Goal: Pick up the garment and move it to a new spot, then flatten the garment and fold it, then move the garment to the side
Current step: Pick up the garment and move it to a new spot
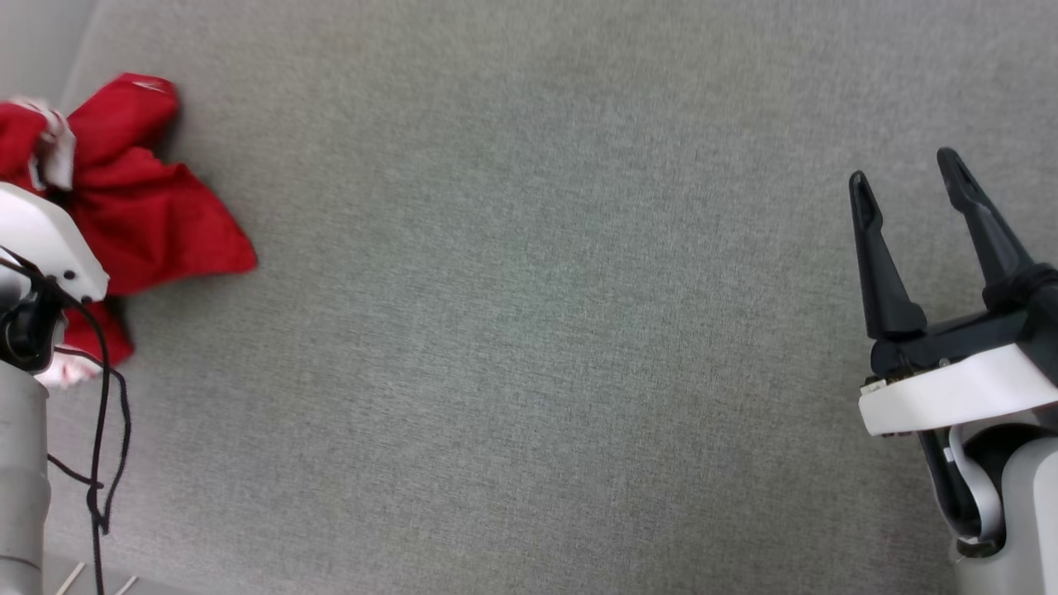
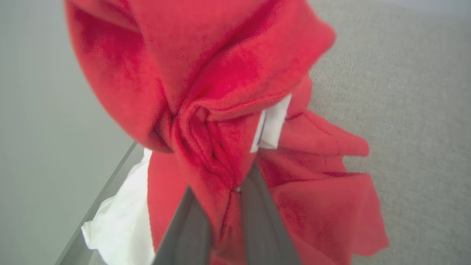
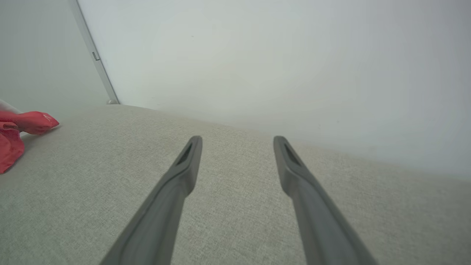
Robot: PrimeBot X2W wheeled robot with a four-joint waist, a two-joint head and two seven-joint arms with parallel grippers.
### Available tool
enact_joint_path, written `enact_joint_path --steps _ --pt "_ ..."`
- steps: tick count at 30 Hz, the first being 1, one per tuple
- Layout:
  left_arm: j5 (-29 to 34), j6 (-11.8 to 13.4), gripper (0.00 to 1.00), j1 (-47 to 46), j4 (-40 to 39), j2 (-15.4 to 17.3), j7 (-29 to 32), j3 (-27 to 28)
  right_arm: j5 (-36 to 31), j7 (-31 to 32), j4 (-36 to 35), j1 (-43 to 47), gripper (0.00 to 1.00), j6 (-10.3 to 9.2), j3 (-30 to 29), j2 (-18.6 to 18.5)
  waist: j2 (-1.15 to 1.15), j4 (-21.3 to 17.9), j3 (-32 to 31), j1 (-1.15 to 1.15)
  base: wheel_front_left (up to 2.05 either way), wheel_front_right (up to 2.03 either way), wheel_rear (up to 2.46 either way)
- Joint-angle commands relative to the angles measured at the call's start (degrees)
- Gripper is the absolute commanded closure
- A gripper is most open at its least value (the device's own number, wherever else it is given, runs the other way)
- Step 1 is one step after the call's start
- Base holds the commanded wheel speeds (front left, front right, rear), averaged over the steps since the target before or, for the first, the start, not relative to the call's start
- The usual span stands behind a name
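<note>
The garment (image 1: 157,215) is a bunched red jersey at the far left of the grey cloth-covered table (image 1: 529,347), with a bit of striped trim (image 1: 54,149) showing. In the left wrist view my left gripper (image 2: 235,186) is shut on a gathered fold of the garment (image 2: 220,73); a white sleeve (image 2: 117,221) hangs out at the lower left. In the head view my left wrist housing (image 1: 41,240) covers the fingers. My right gripper (image 1: 909,178) stands open and holds nothing at the far right, well away from the garment (image 3: 25,123).
The table's left edge (image 2: 110,176) runs right beside the garment, with a pale upright panel beyond it. A white wall (image 3: 276,66) rises behind the table's far edge. A loose black cable (image 1: 103,430) hangs from my left arm.
</note>
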Motion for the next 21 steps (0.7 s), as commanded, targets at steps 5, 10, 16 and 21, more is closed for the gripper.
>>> enact_joint_path --steps 5,10,16,21 --pt "1.9 2.3 1.00 -0.3 -2.5 -0.7 -11.7 0.1 0.1 -1.2 0.9 2.4 0.00 -0.02 -1.6 2.1 0.00 0.0 -5.7 0.00 0.00 0.00 0.00" --pt "2.4 3.3 1.00 0.7 -5.1 -2.5 -21.1 0.1 0.5 -2.0 1.4 4.5 0.00 -0.02 -3.4 3.5 0.00 -0.7 -9.7 0.00 0.00 0.00 0.00" --pt "2.1 3.7 1.00 3.7 -9.8 -5.9 -28.0 -0.2 0.9 -2.9 2.7 6.9 0.00 -0.02 -4.6 5.0 0.00 -3.1 -14.2 0.00 0.00 0.00 0.00" --pt "1.9 3.9 1.00 7.9 -16.2 -9.1 -29.7 -1.2 1.0 -3.1 3.3 8.4 0.00 -0.02 -4.9 5.7 0.00 -6.4 -16.5 0.00 0.00 0.00 0.00"
